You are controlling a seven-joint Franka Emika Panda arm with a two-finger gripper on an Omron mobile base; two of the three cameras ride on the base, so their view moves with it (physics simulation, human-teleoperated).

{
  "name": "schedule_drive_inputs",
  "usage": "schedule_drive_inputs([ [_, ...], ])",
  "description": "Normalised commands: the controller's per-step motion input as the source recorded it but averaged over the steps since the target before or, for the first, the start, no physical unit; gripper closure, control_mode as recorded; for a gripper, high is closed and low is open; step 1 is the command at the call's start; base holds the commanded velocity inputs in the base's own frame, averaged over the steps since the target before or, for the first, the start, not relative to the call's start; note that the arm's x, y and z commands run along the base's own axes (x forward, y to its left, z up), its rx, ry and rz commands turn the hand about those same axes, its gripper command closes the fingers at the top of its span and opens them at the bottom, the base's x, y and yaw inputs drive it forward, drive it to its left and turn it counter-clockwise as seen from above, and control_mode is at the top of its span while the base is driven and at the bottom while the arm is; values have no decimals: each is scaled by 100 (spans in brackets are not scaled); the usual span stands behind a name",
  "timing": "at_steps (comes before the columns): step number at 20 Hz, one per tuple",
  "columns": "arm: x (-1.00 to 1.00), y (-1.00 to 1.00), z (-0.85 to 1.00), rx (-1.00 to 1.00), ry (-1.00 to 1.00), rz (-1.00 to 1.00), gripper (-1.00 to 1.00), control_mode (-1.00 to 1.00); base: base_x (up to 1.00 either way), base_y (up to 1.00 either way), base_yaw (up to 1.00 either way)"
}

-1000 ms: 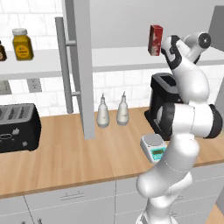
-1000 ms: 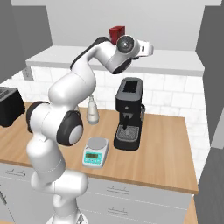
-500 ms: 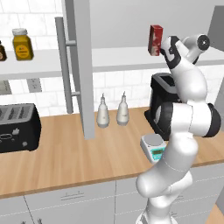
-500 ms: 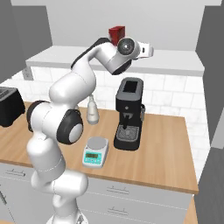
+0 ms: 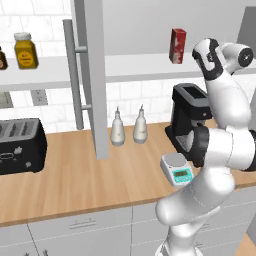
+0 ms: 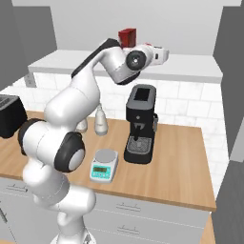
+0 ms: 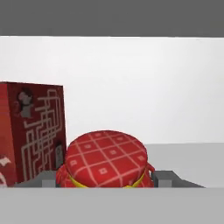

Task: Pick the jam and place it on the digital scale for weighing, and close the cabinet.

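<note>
Jam (image 7: 106, 159) is being taken off the cabinet's white shelf (image 5: 145, 67), just beside the tall red carton (image 7: 30, 131), framed between the gripper (image 7: 106, 177) fingertips, jaws closed on the jar, gripping it. Placing on the digital scale (image 5: 177, 167) and closing the cabinet door (image 5: 92, 75) are remaining.

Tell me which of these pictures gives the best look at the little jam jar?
The hand view: the jam sits close up between the gripper's fingertips, its red checked cloth top plain to see, beside the red carton. In the two base views the arm's hand reaches onto the cabinet shelf and covers that spot, so I cannot make out the jar there.
</note>
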Motion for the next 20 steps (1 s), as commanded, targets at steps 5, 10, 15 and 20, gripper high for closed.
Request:
schedule_drive_inputs([
  [5, -86, -18, 0, 0, -41, 0, 100, -100, 0, 0, 0],
  [10, -95, -29, 7, 0, -39, 0, 100, -100, 0, 0, 0],
  [15, -100, -3, 34, 2, -1, -2, 100, -100, 0, 0, 0],
  [20, -100, -7, 51, 0, 20, 0, 100, -100, 0, 0, 0],
])
